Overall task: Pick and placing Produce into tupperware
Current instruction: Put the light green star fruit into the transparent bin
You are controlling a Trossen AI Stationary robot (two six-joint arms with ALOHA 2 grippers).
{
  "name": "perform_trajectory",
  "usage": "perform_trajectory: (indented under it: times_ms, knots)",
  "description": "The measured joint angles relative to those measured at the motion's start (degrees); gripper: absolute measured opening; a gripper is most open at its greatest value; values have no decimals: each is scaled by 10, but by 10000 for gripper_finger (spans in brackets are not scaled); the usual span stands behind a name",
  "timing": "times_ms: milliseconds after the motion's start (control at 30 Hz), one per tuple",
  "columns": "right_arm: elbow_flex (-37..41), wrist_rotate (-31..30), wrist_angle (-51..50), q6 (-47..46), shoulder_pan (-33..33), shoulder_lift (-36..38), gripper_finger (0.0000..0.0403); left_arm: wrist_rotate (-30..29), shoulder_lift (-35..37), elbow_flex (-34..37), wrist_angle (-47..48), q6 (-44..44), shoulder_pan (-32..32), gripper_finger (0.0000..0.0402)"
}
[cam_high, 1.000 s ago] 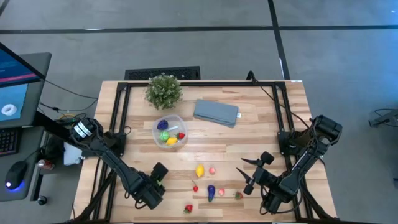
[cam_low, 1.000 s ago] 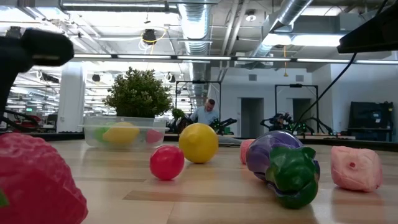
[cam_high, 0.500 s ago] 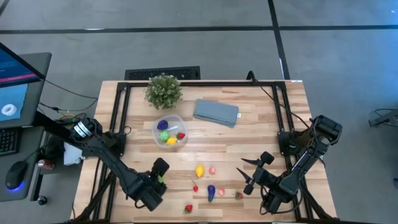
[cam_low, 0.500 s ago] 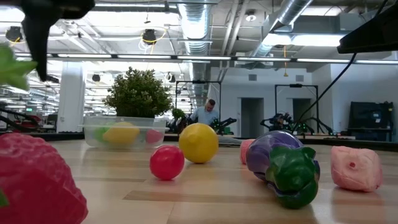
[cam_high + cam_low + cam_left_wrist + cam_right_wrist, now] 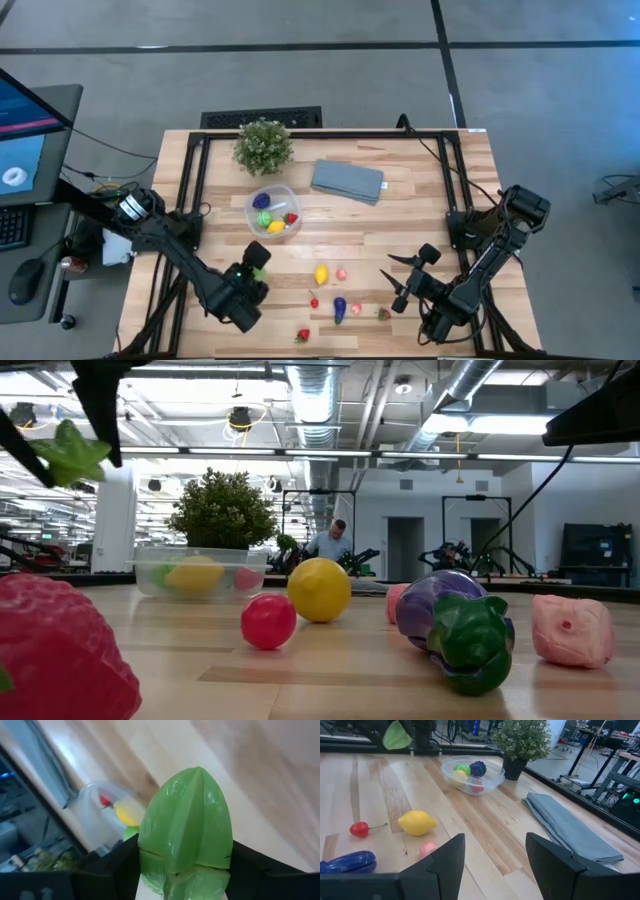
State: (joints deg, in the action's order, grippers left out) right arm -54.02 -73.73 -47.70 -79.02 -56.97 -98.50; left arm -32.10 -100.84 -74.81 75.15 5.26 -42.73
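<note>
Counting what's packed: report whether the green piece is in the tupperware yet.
Out. The left gripper holds the green piece above the table, short of the tupperware.

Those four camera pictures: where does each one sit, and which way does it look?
High view: overhead, looking straight down; both arms show.
Low view: tabletop height, looking level past the lemon; left gripper overhead.
Left wrist view: behind its fingers, which hold a green fruit.
Right wrist view: over the open right gripper, toward the tupperware.
All share the tupperware.
</note>
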Motion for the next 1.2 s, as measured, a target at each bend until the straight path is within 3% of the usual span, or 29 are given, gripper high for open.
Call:
perform_trajectory:
  times_ms: [467,1200]
  knots:
    - [0,0,0,0,0,0,234,-96,0,0,44,4,38,209]
    - [0,5,0,0,-5,0,234,-107,0,0,65,-38,190,210]
